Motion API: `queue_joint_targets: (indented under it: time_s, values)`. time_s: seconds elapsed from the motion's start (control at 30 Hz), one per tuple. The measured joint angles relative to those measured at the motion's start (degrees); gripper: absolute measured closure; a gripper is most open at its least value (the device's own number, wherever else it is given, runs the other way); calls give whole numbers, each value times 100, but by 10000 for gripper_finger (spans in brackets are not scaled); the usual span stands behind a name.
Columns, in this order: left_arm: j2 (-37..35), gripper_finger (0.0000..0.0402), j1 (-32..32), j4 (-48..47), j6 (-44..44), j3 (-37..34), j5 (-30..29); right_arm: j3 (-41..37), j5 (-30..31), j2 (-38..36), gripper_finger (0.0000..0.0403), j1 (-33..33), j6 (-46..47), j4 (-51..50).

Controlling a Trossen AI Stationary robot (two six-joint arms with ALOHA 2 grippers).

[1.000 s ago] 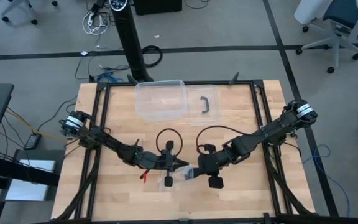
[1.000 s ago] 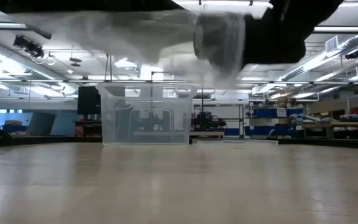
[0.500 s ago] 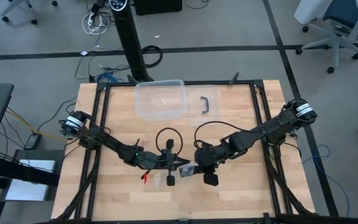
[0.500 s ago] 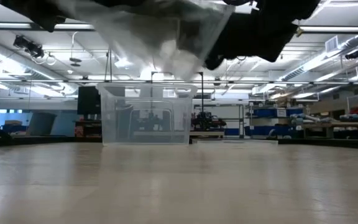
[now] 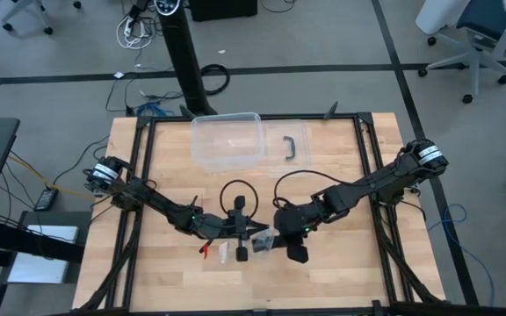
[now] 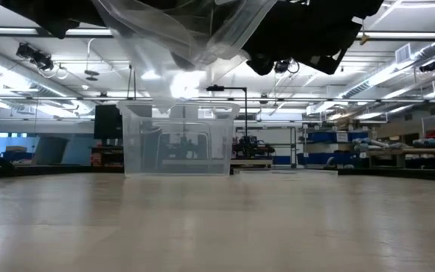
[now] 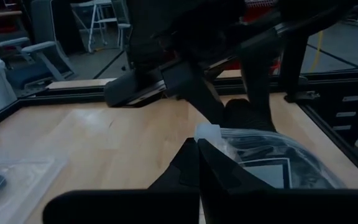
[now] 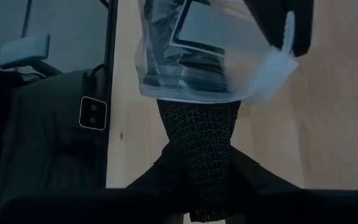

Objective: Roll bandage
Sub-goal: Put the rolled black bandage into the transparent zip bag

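Saw the right gripper drawn in closer to the left gripper than a second before, and the clear plastic bag hanging slack where it had been pulled out long. Found both grippers meeting above the near middle of the table, clear of the wood. Found the left gripper's fingers pressed together on a corner of the bag. Found the right gripper's fingers pinching the bandage, a black, open-weave end poking out of the bag's mouth, with the rest inside the plastic.

Judged the bandage light, soft and limp, grippy by its weave, no breakage risk; likely to stretch or bunch if tugged hard. Judged the exposed end the right hold, with the bag's far corner as the counter-hold. Judged the film slippery and prone to cling.

Noted bare wood on all sides of the grippers, and room to pull apart sideways. Farther back, noted the clear plastic box and beside it the lid with a black handle, both well apart from the work.
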Motion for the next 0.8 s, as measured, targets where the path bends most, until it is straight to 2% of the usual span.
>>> queue_joint_targets:
  time_s: [0.17,0.27,0.33,0.47,0.63,0.8]
  values:
    - [0,402,-18,-10,-1,-3,0,0,-133,0,307,60,4,-29]
    - [15,402,-96,59,-43,-22,-173,0,-172,-8,335,129,134,-371]
    - [170,402,-179,437,-81,-22,-445,0,-167,-9,355,163,224,-606]
    - [620,402,-224,958,-65,102,-647,0,-72,-9,355,147,499,-655]
    - [1061,402,-216,897,48,558,-1139,0,-75,-13,355,8,735,-643]
    - [1115,402,-329,414,539,895,-1793,0,350,-11,355,-116,1045,-1730]
